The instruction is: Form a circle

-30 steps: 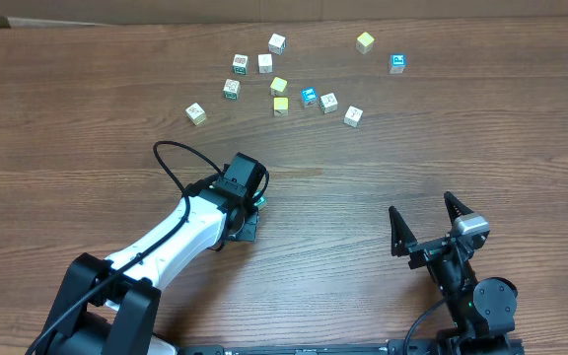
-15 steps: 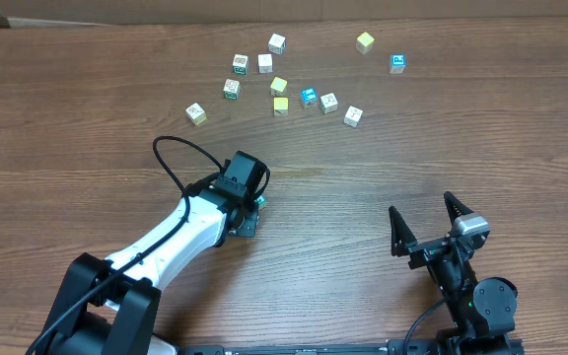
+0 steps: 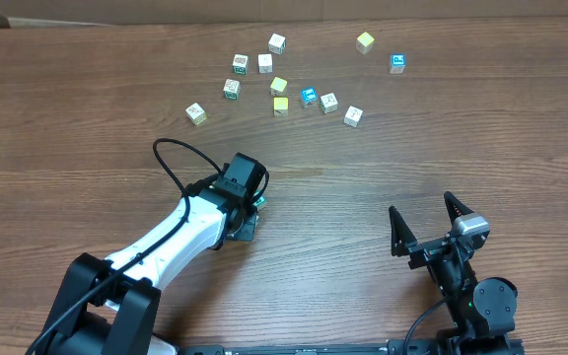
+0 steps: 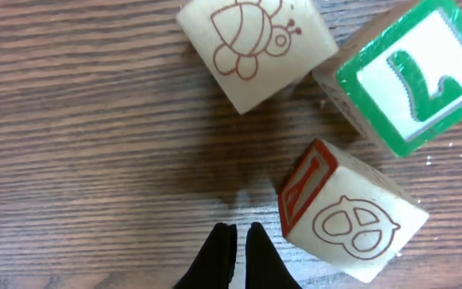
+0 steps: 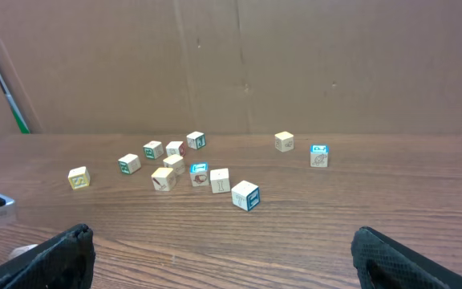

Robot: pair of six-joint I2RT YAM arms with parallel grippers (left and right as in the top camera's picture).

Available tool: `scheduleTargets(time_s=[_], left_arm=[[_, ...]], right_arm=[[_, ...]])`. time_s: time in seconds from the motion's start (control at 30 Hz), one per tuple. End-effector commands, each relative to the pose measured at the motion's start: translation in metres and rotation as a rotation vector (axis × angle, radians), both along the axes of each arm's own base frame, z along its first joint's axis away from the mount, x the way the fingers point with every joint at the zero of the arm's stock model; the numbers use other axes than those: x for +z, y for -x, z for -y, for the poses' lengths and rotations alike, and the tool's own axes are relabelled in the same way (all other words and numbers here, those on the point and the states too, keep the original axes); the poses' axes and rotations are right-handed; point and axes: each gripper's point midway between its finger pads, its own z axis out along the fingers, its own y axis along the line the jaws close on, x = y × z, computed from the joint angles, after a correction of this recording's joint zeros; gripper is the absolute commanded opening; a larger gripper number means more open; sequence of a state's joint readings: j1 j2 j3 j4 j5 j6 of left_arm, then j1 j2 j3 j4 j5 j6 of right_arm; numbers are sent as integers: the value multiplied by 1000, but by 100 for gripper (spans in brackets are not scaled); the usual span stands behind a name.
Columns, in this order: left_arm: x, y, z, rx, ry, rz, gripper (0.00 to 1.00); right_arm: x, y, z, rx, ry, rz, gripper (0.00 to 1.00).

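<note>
Overhead: the left arm (image 3: 190, 227) hides the circle (image 4: 351, 96) at mid-table, well short of the loose cubes (image 3: 280, 86); the right gripper (image 3: 422, 207) stands wide open, empty. Left wrist: the left gripper (image 4: 239, 249), pinched shut on nothing, points at the circle, three printed blocks around a gap, probably light, hard and quick to slide, best nudged on a flat side or pinched across opposite faces. Right wrist: only loose cubes, far off.

A green 7 stands on the white face of the green-bordered cube (image 4: 407, 76). The red-edged cube (image 4: 351, 217) beside it bears a red-framed letter, too edge-on to read. Prints on the scattered cubes (image 3: 280, 105) are too small to make out.
</note>
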State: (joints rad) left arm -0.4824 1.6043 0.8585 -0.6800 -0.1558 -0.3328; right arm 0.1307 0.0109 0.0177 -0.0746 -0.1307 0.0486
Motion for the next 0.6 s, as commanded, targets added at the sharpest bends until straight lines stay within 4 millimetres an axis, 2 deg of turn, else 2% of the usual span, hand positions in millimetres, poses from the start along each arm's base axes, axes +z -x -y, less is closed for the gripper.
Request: scheduleTargets(time_s=[0.0, 0.57], left_arm=[[-4, 2, 1, -22, 7, -13, 4], [-1, -10, 7, -46, 29, 34, 4]], right_arm=[[-2, -1, 1, -7, 4, 4, 100], [-2, 0, 1, -7, 4, 4, 100]])
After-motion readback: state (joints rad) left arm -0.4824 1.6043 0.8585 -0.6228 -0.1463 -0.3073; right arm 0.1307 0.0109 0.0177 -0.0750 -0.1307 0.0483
